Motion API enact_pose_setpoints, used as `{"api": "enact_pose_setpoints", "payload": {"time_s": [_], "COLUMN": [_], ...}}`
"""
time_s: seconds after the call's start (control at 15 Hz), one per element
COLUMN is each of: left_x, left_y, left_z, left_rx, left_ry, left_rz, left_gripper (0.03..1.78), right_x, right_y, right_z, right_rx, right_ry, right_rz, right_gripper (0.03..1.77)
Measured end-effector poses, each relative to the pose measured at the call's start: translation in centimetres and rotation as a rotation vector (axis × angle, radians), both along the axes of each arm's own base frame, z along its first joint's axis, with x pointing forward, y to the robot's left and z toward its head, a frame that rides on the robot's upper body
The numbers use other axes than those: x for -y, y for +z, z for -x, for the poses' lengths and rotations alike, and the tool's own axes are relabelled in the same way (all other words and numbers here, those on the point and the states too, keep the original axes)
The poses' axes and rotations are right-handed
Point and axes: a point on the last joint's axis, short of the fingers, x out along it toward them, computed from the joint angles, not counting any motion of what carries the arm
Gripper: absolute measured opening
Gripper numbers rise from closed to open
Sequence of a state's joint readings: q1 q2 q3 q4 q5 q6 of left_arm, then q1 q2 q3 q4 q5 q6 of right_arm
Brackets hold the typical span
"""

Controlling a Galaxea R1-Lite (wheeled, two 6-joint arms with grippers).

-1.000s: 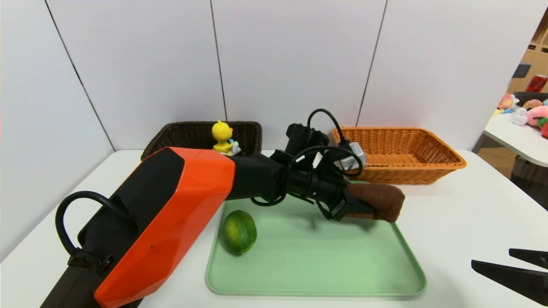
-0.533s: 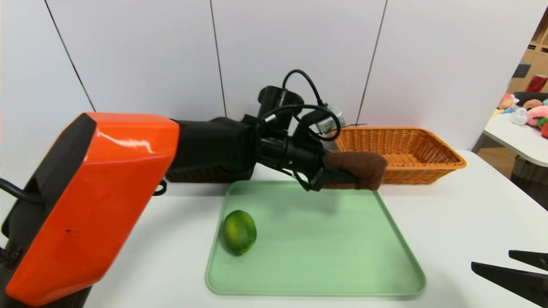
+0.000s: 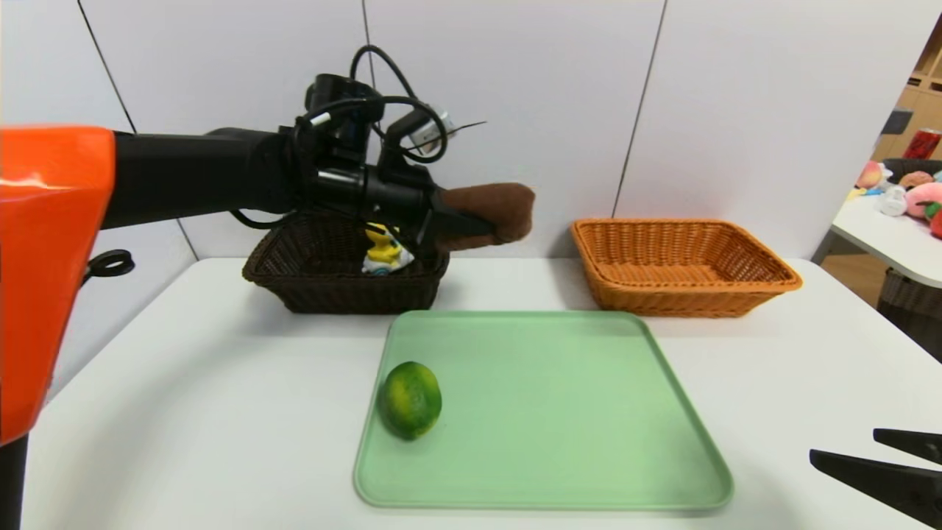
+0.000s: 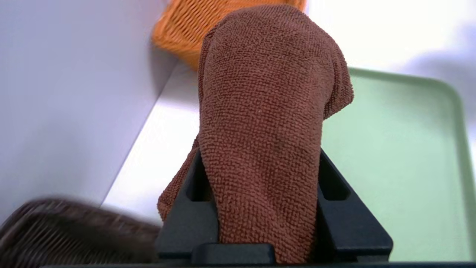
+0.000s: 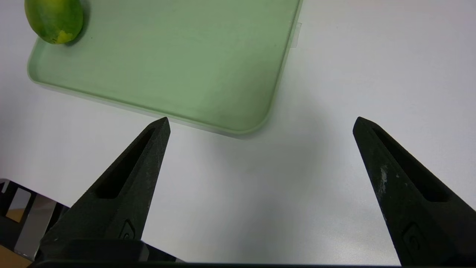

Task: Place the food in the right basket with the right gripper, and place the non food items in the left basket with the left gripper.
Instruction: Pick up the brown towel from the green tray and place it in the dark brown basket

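Note:
My left gripper [image 3: 471, 224] is shut on a brown cloth [image 3: 494, 212], which it holds in the air just past the right rim of the dark brown left basket [image 3: 294, 283]. In the left wrist view the brown cloth [image 4: 267, 111] drapes over the gripper [image 4: 262, 163] and hides the fingertips. A yellow duck toy [image 3: 383, 250] lies in the dark basket. A green lime [image 3: 410, 399] sits at the left edge of the green tray [image 3: 574, 442]. The orange right basket [image 3: 684, 269] holds nothing. My right gripper [image 5: 260, 124] stands open low over the table near the tray's corner, with nothing between its fingers.
The lime [image 5: 54, 18] and the green tray [image 5: 208, 74] also show in the right wrist view. White wall panels stand close behind both baskets. A side table [image 3: 894, 228] with plush toys stands at the far right.
My left arm has lifted the brown cloth off the tray and swung it left and back, up to the dark basket's right rim. The right gripper has not moved.

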State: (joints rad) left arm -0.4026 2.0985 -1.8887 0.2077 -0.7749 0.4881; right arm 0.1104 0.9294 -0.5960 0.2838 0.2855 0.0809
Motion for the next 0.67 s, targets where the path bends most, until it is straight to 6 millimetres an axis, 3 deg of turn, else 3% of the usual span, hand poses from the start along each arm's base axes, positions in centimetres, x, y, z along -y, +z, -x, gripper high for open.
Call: {"api": "enact_pose_setpoints", "payload": {"time_s": [0.33, 0.53, 0.67], "left_x": [-7.8, -12.1, -13.8], "left_y": [0.2, -0.9, -2.0], "left_z": [-1.5, -2.5, -3.0], "left_rx": [0.004, 0.031, 0.0], "left_ry": [0.161, 0.235, 0.266], "left_rz": [-0.044, -0.099, -0.121], "left_gripper": [0.59, 0.59, 0.59], "right_x": [0.0, 0.0, 0.0], "right_y": [-0.1, -0.1, -0.1], "right_z": [0.0, 0.0, -0.1], "right_rx": [-0.003, -0.005, -0.008], "right_ry": [-0.002, -0.002, 0.001], "right_rz": [0.0, 0.001, 0.0], "right_gripper": [1.7, 1.7, 1.7]}}
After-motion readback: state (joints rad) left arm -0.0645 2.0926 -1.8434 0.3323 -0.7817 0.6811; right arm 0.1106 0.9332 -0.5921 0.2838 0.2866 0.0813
